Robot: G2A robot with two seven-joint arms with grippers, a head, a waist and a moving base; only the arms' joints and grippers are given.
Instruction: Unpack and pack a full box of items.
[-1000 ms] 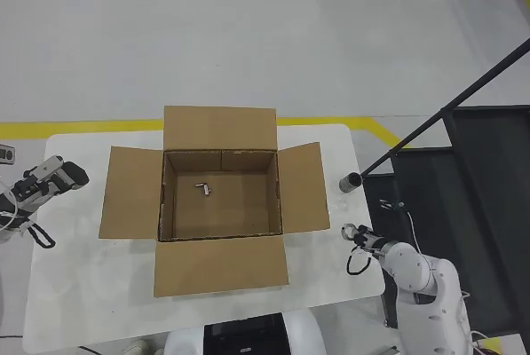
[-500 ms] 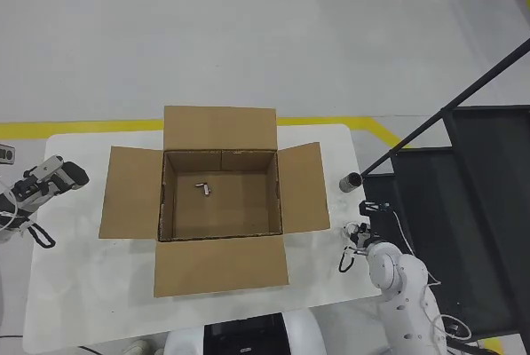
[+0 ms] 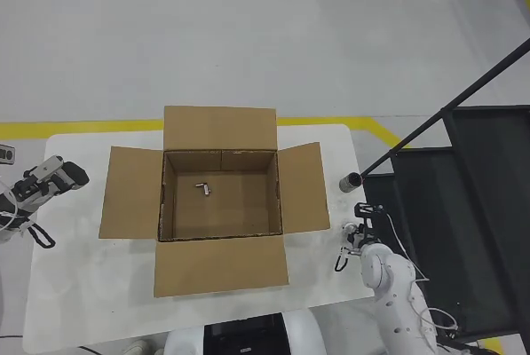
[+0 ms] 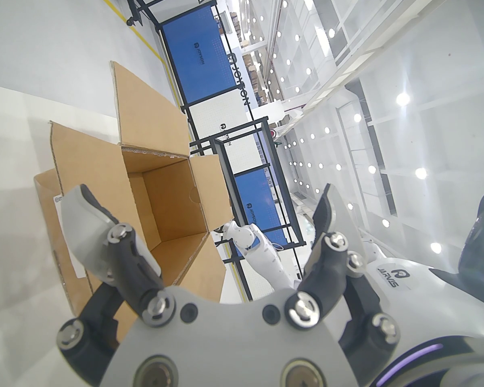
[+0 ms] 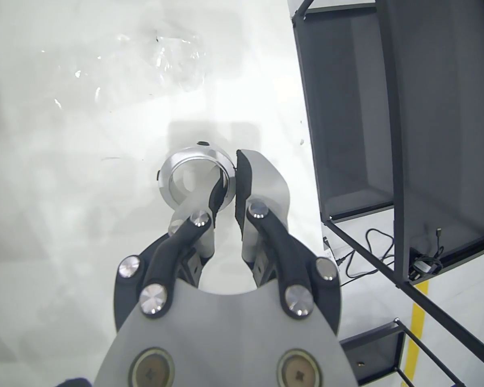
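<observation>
Right fingers [image 5: 262, 187]: clamped on the wall of a metal ring [image 5: 193, 177], one finger inside the bore and the other outside. The ring's opening faces up. Whether it rests on the bench [image 3: 87, 266] or sits just off it cannot be told. It is near the bench's right edge, close to the near corner of the box's right flap but apart from it.

Wrap [image 5: 177, 62]: clear plastic, crumpled, lying on the bench beyond the ring and apart from it.

Cylinder [image 3: 350, 182]: metal, upright, at the bench's right edge beyond the wrap, well apart from the ring.

Right arm [image 3: 389, 284]: a second ago the forearm lay out to the right, toward the rack. It now runs from the robot's side almost straight to the ring. The fingers' spot on the bench has shifted a little, and they are lower.

Rack [image 3: 478, 195]: black, standing just off the bench's right edge.

Left fingers [image 4: 86, 219]: wide apart and holding nothing, over the bench's left edge and pointing toward the box. No shift from the earlier frames.

Box [image 3: 220, 266]: cardboard, mid-bench, open, with all four flaps folded outward. Same place as before.

Part [image 3: 204, 187]: small and grey, lying on the box floor toward the far left corner. Its kind cannot be told. It has not moved.
</observation>
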